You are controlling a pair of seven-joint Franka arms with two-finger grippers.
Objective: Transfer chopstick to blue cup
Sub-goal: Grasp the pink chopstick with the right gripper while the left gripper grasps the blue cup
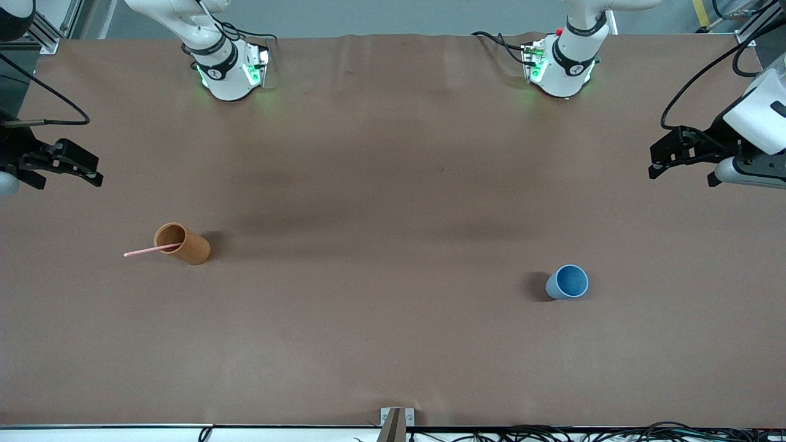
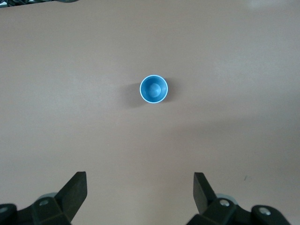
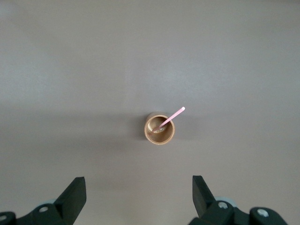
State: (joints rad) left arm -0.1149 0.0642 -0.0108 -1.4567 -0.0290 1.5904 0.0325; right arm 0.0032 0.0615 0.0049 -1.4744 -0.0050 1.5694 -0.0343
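Pink thin chopstick (image 1: 151, 249) leans in tall orange-brown cup (image 1: 183, 244) near right arm's table end; small blue cup (image 1: 568, 282) empty. Left gripper (image 1: 658, 162) and right gripper (image 1: 92, 172) both hang apart, empty, at table ends. Risk: tipping the orange-brown cup on extraction.

Open table (image 1: 393, 184) all round blue cup (image 1: 567, 282); mouth unblocked from above. Orange-brown cup (image 1: 182, 243) well apart, toward right arm's end; chopstick (image 1: 150, 250) leaning out at 9 o'clock in front view, obstructing that side only.

The chopstick (image 1: 151, 250) stands in the cup (image 1: 183, 244), well apart from the blue cup (image 1: 567, 282).
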